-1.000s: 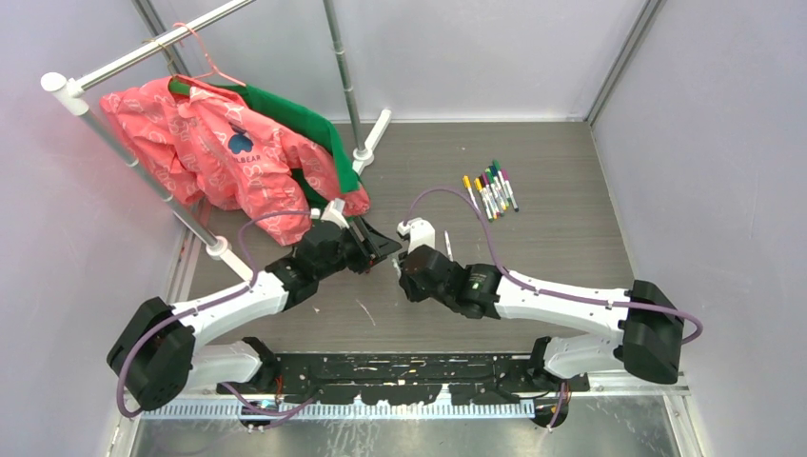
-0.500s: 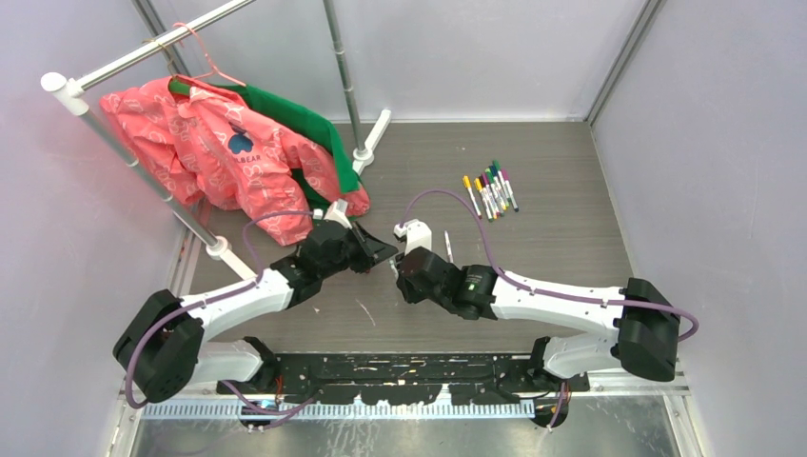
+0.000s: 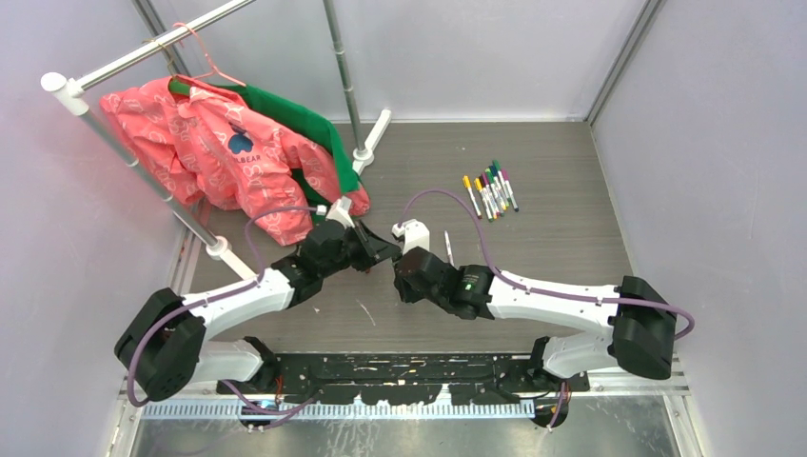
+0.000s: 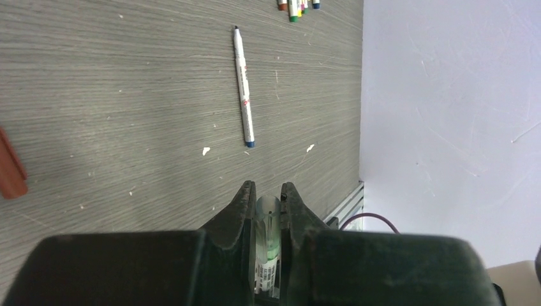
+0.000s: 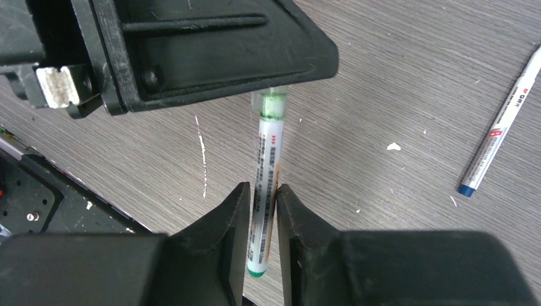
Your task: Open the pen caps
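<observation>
Right wrist view showed the black left gripper (image 5: 275,81) at twelve o'clock and the black right gripper (image 5: 261,197) at six, both at one pen: right loose around the long white plastic barrel (image 5: 266,159), left clamped on its small green-tinted cap (image 5: 273,105). A skewed pull might have slipped the left grip.

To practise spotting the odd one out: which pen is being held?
The green pen, gripped by the left end effector alone; the blue pen and the bunch lie on the table.

Translucent green pen cap (image 5: 273,105) — still on its pen (image 5: 265,166)
</observation>
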Robot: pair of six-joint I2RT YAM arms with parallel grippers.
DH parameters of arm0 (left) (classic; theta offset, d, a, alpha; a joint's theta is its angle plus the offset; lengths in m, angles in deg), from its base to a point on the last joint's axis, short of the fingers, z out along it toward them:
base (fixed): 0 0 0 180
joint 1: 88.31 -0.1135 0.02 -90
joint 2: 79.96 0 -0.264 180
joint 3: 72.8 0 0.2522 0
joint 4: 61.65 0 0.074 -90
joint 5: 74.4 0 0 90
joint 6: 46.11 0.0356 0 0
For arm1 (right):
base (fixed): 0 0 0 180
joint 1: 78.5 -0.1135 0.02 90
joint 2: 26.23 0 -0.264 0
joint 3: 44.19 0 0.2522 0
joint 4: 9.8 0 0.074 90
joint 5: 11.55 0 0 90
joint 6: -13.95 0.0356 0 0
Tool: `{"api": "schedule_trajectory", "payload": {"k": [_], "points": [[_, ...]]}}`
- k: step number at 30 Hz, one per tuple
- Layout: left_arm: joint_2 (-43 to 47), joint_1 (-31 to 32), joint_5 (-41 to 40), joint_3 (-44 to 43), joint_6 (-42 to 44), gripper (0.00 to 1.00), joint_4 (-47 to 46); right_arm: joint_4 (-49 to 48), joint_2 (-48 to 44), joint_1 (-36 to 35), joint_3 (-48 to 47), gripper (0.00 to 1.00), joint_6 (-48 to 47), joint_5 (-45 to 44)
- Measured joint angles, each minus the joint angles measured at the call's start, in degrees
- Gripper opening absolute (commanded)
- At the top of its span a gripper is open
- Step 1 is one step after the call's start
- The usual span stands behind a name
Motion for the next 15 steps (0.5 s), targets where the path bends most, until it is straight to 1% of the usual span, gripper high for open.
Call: {"api": "schedule_trajectory", "payload": {"k": [7, 8, 10, 11, 15], "points": [[-1.84, 0.02, 2.97, 0.0, 0.52, 0.0, -3.15, -0.81, 1.79, 0.0, 0.0, 0.31, -0.52, -0.74], [-1.88, 0.02, 3.26, 0.0, 0.52, 0.0, -3.34, -0.87, 1.9, 0.0, 0.0, 0.26, -0.63, -0.92], [-1.88, 0.02, 3.76, 0.0, 0.57, 0.0, -3.78, -1.09, 2.01, 0.0, 0.0, 0.07, -0.9, -1.27], [-1.86, 0.02, 3.87, 0.0, 0.76, 0.0, -3.78, -0.85, 2.01, 0.0, 0.0, 0.02, -0.94, -1.77], [-1.84, -0.07, 3.43, 0.0, 1.33, 0.0, -3.93, -0.74, 2.08, 0.46, 0.02, 0.01, -0.76, -2.47]]}}
